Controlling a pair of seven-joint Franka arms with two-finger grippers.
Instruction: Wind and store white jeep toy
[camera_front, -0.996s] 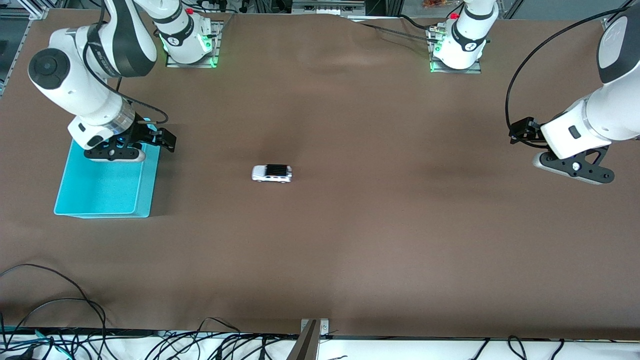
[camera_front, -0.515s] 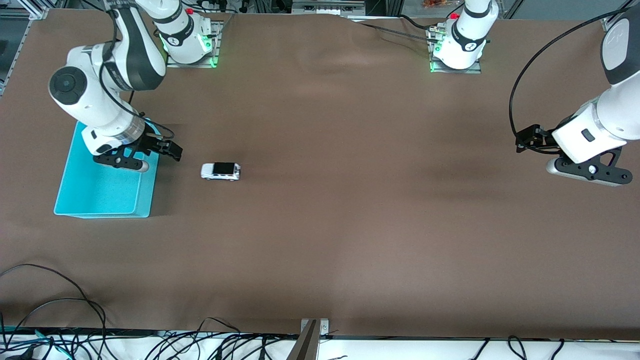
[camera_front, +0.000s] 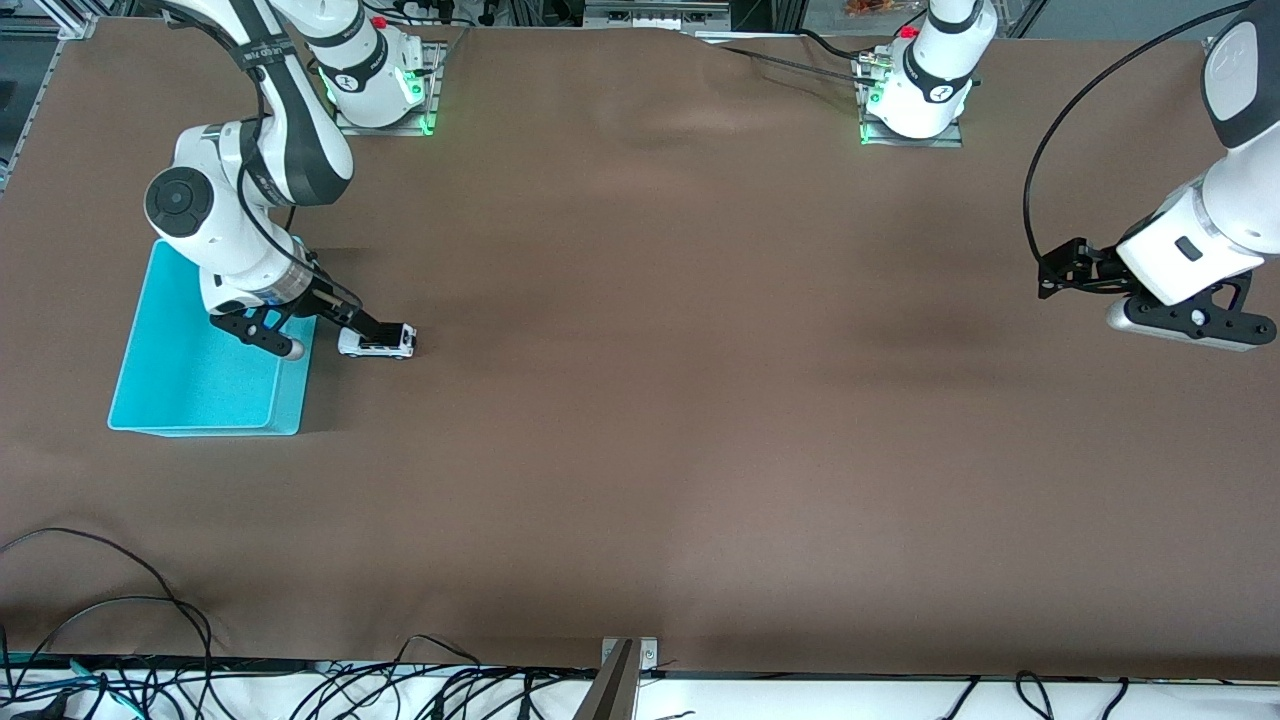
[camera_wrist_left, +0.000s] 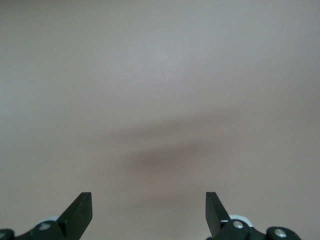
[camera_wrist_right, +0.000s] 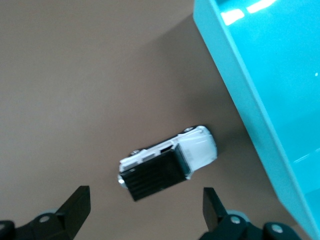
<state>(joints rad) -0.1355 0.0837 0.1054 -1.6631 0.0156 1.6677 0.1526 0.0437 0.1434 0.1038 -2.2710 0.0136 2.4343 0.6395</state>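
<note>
Hovering wide open and empty, the right gripper (camera_wrist_right: 145, 210) is nearing the jeep (camera_wrist_right: 167, 161), lying lengthwise just beside the bin (camera_wrist_right: 260, 85); the left gripper (camera_wrist_left: 149, 212) is waiting, open.

We see a white jeep toy (camera_wrist_right: 170, 165) with a ribbed black rear roof, a plain turquoise bin (camera_front: 200, 375), a brown worktop (camera_front: 700, 400), and white arms with black end effectors.
</note>
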